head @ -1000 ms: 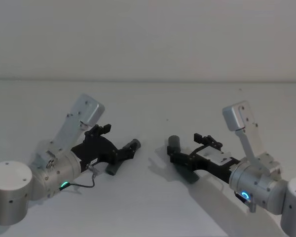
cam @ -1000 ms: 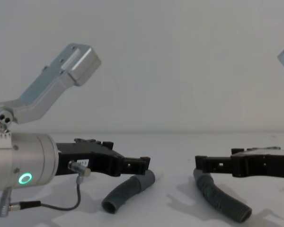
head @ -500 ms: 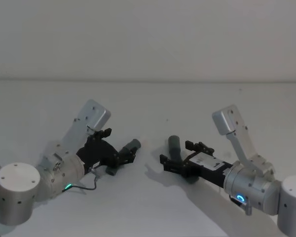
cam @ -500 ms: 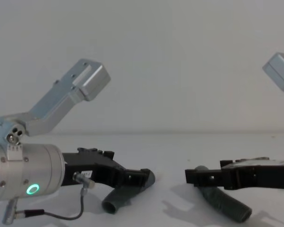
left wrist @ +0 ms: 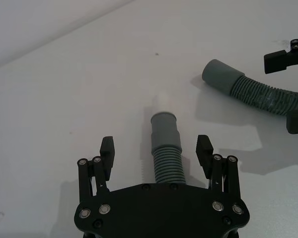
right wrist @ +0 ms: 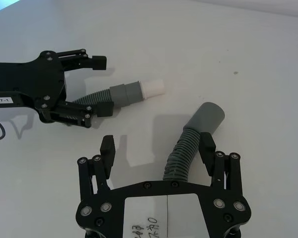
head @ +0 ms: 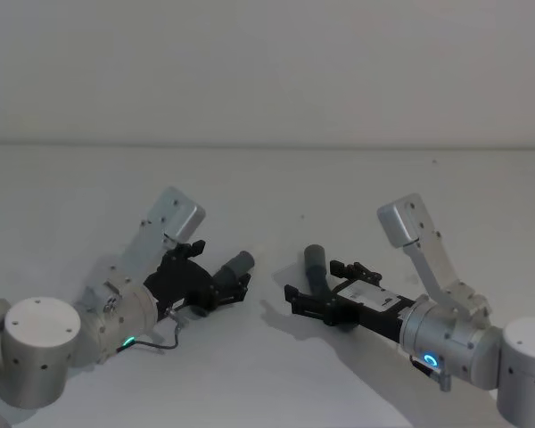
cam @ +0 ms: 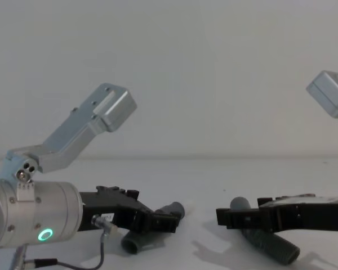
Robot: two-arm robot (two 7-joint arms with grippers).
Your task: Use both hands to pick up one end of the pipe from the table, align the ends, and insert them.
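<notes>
Two dark grey ribbed pipe pieces lie on the white table point(head: 267, 383). The left piece point(left wrist: 166, 148) has a smooth cuff ending in a narrower whitish tip point(left wrist: 161, 101). My left gripper point(left wrist: 155, 148) is open and straddles its ribbed part, low over the table. The right piece point(right wrist: 186, 148) bends up to a wider open socket cuff point(right wrist: 208, 118). My right gripper point(right wrist: 157, 148) is open around its ribbed part, the hose lying close to one finger. In the head view the left gripper point(head: 230, 290) and right gripper point(head: 301, 301) face each other, with both cuffs point(head: 239, 264) point(head: 315, 260) pointing away from me.
A wall rises behind the table's far edge point(head: 267, 145). The silver arm housings point(cam: 96, 121) point(cam: 329, 93) stand raised above the grippers. A thin cable point(cam: 101, 247) loops under the left wrist. Bare white surface separates the two pieces.
Both grippers have dropped lower over their hose pieces, so the fingers now straddle them. The hoses themselves lie where they were.
</notes>
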